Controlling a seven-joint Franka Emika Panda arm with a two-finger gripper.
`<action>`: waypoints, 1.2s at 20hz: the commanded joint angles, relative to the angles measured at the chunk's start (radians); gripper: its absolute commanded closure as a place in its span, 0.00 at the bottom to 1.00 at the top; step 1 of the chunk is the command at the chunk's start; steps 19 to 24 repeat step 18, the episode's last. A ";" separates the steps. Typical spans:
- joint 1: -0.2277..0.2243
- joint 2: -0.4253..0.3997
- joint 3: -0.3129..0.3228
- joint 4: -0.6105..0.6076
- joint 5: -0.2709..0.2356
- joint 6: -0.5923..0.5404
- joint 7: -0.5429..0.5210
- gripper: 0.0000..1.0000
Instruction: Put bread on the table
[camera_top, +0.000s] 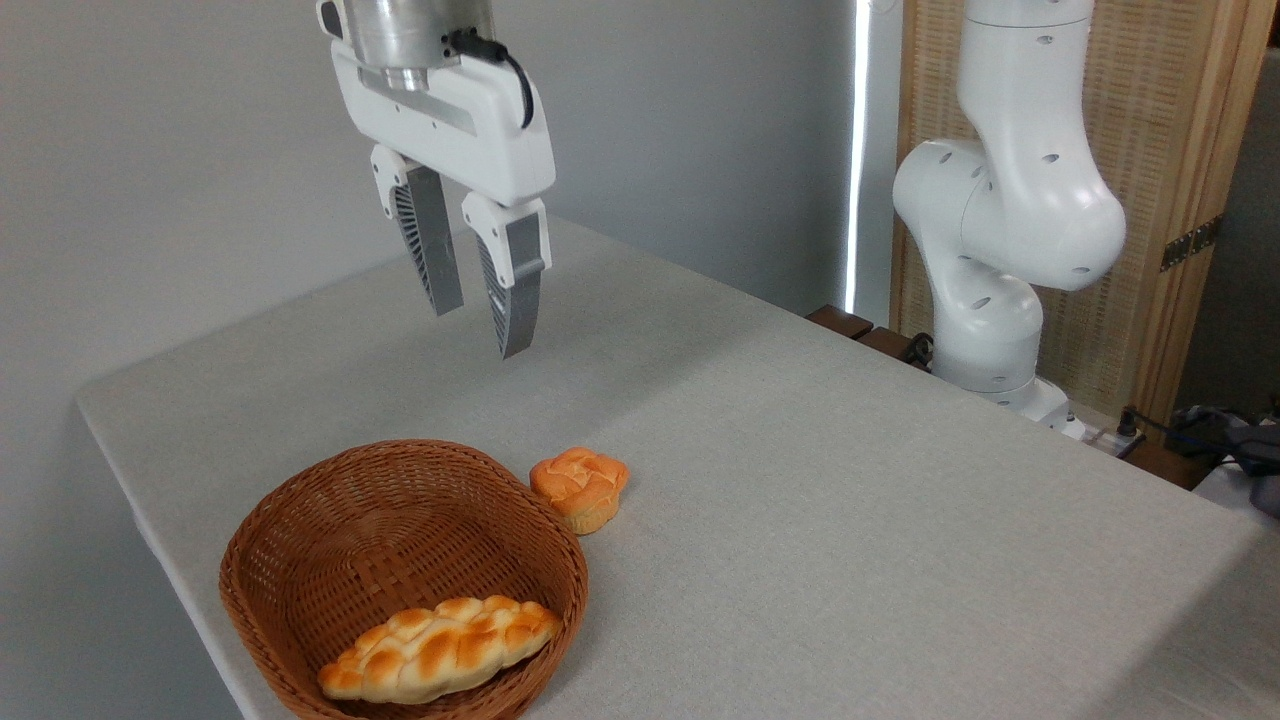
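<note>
**A:** Where is the bun now, relative to the gripper?

**B:** It lies on the grey table, well below the gripper and a little to its right, nearer to the camera. It rests just beside the rim of the wicker basket, perhaps touching it; I cannot tell. The gripper hangs high in the air with its two fingers apart and nothing between them.

**A:** So the bread is already on the table?

**B:** I judge yes, the task looks finished or almost.

**A:** If it must be taken again, how will it handle?

**B:** I think it is light and soft, maybe a foam model, so it should give under pressure. The ridged top is uneven; the paler sides lower down seem the better place for the fingers, with a gentle closing.

**A:** What stands in the way?

**B:** The basket rim, on the left side of the bun: a finger coming down there could hit it. The braided loaf lies inside the basket, lower and nearer to the camera, well apart from the bun. The arm's base stands far to the right of the gripper.
</note>
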 joint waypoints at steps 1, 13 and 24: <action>0.009 0.014 -0.012 0.035 0.015 -0.035 -0.017 0.00; 0.011 0.014 -0.015 0.038 0.085 -0.043 -0.017 0.00; 0.011 0.015 -0.014 0.038 0.084 -0.052 -0.012 0.00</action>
